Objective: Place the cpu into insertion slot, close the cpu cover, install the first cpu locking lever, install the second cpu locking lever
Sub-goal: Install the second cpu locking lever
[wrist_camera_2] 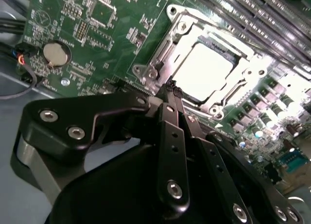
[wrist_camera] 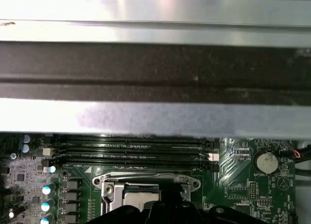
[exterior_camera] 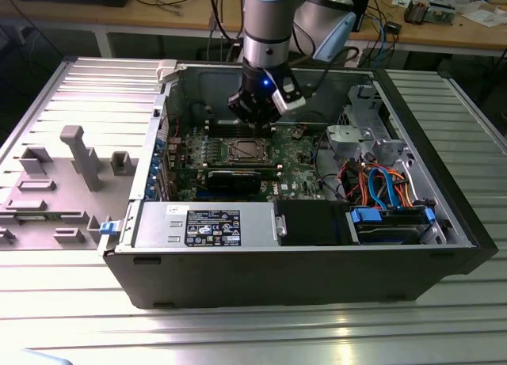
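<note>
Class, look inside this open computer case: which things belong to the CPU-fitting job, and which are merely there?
Belong to the job:
cpu, seated in the slot
insertion slot
cpu cover, down around the chip
gripper, shut, at the cover's edge

Merely there:
memory slots
coin battery
power supply
coloured cables
grey fixture beside the case

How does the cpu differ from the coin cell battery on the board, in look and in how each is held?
The cpu is square with a flat silvery top, while the coin cell battery is round. The cpu looks clearly larger than the battery. The cpu lies under the cpu cover, a metal frame around it; the battery sits bare in its own small holder. Both are silvery and lie flat on the green motherboard.
</note>
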Controlling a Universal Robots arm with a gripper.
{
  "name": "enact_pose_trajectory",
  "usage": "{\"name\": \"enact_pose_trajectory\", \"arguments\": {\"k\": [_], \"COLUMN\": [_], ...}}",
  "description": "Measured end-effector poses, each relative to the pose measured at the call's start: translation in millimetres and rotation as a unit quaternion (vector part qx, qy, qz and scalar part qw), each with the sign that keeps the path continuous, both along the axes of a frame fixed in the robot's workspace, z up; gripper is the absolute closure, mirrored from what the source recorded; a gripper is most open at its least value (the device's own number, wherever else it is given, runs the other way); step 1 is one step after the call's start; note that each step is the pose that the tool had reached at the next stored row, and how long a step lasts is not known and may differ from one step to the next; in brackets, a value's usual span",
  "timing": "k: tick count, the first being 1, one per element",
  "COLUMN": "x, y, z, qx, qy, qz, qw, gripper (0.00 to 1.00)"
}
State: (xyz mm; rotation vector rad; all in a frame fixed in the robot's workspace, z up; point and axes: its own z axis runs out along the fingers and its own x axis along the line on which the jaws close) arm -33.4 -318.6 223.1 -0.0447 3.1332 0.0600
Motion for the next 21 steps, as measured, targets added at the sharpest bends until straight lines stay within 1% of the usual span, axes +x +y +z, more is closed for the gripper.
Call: {"name": "enact_pose_trajectory", "arguments": {"k": [2, 5, 6, 7, 8, 9, 10, 12, 18, 21], "x": [0.0, 0.0, 0.0, 0.0, 0.0, 0.0, 0.0, 0.0, 0.0, 0.0], "y": [-2.1, -6.8, -14.2, -18.7, -18.8, -22.1, -25.4, -27.2, -27.7, -29.5], "z": [0.0, -0.1, -0.2, -0.3, 3.1, 14.9, 14.9, 14.8, 14.9, 14.8], "qx": [0.0, -0.0004, -0.0013, -0.0024, -0.0047, -0.0127, -0.0127, -0.0126, -0.0127, -0.0127], "qy": [0.0, 0.0, 0.0, 0.0, 0.0001, 0.0, 0.0, 0.0, 0.0, 0.0], "qz": [0.0, 0.0, 0.0, 0.0, 0.0, 0.0, 0.0, 0.0, 0.0, 0.0], "qw": [1.0, 1.0, 1.0, 1.0, 0.99999, 0.99992, 0.99992, 0.99992, 0.99992, 0.99992], "gripper": [0.89, 0.89, 0.89, 0.89, 0.89, 0.89, 0.89, 0.89, 0.89, 0.89]}}
